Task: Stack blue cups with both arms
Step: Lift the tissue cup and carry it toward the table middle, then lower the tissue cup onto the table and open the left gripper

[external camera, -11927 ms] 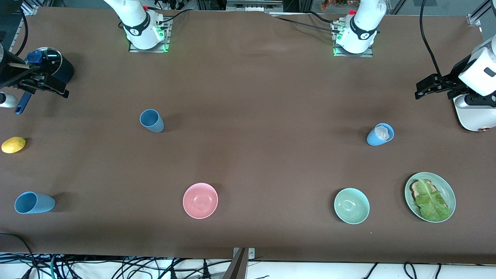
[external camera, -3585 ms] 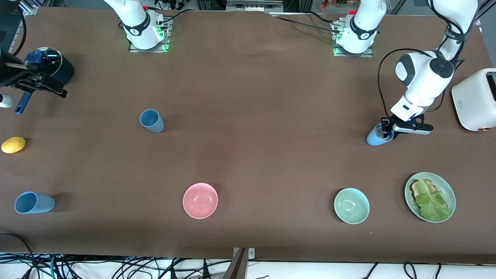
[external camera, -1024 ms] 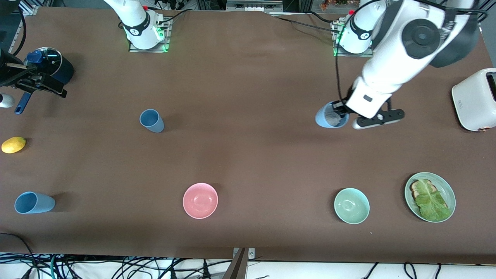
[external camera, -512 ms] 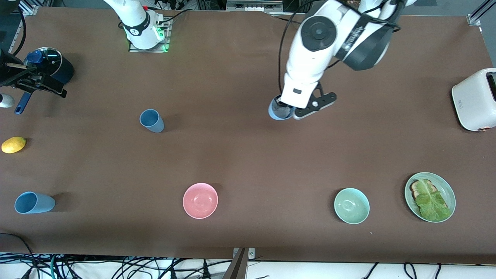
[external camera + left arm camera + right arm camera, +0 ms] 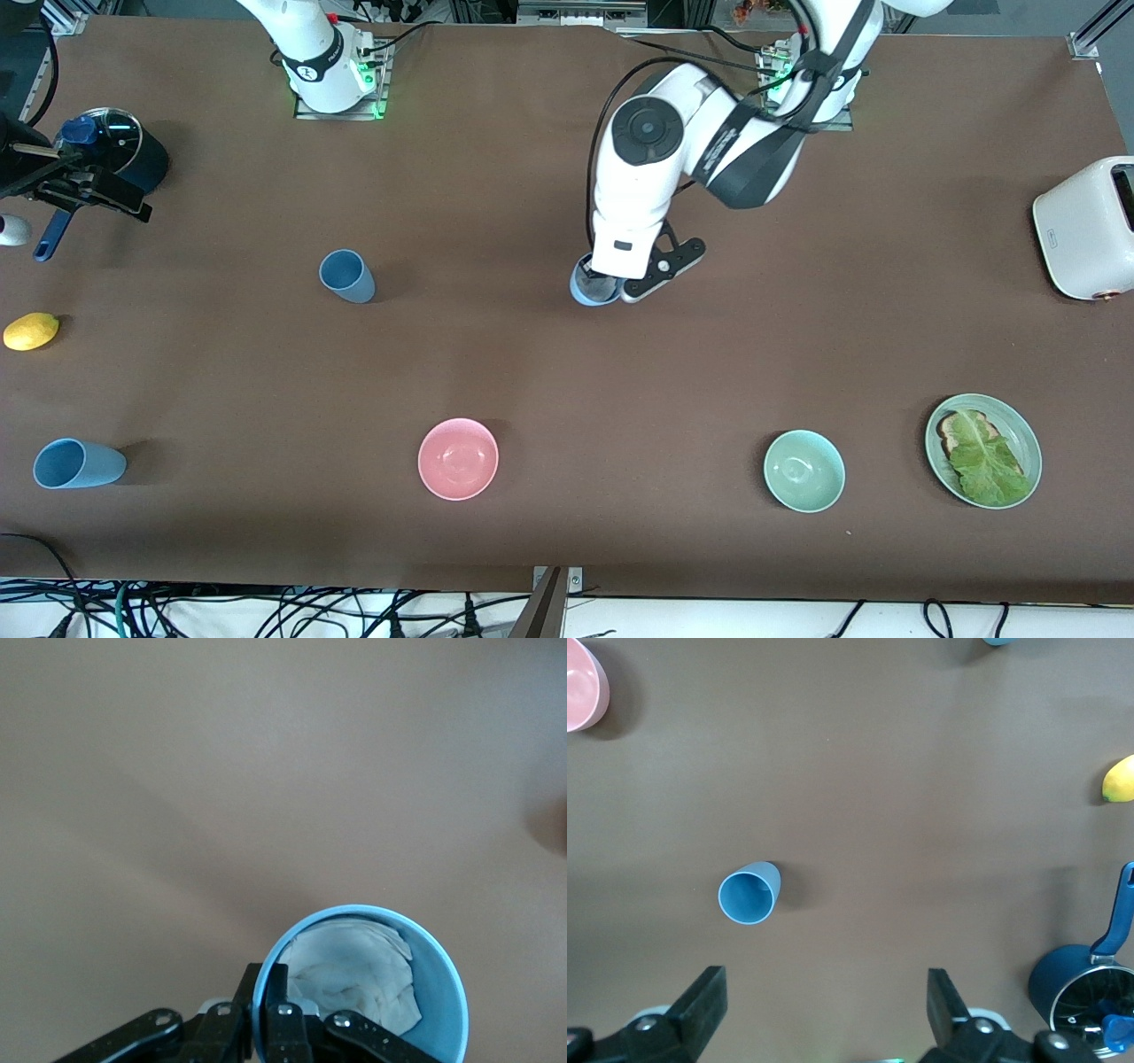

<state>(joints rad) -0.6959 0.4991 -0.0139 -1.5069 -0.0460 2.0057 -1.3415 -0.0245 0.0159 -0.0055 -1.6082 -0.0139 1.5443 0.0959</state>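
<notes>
My left gripper (image 5: 606, 285) is shut on the rim of a light blue cup (image 5: 586, 291), one finger inside and one outside, over the middle of the table. In the left wrist view the cup (image 5: 440, 992) holds crumpled white paper, and the left gripper (image 5: 266, 988) pinches its wall. A slate blue cup (image 5: 346, 276) stands toward the right arm's end, also seen as the slate cup (image 5: 749, 893) in the right wrist view. Another blue cup (image 5: 78, 463) sits near the front corner at that end. My right gripper (image 5: 106, 195) waits open, high beside the navy pot, with nothing between its fingers (image 5: 704, 997).
A pink bowl (image 5: 458, 458), a pale green bowl (image 5: 803, 470) and a green plate (image 5: 1028, 443) with toast and lettuce line the front. A white toaster (image 5: 1088, 226) stands at the left arm's end. A navy lidded pot (image 5: 124, 146) and a lemon (image 5: 31, 330) sit at the right arm's end.
My left arm has carried the light blue cup from the left arm's end toward the middle of the table. The right arm has not moved.
</notes>
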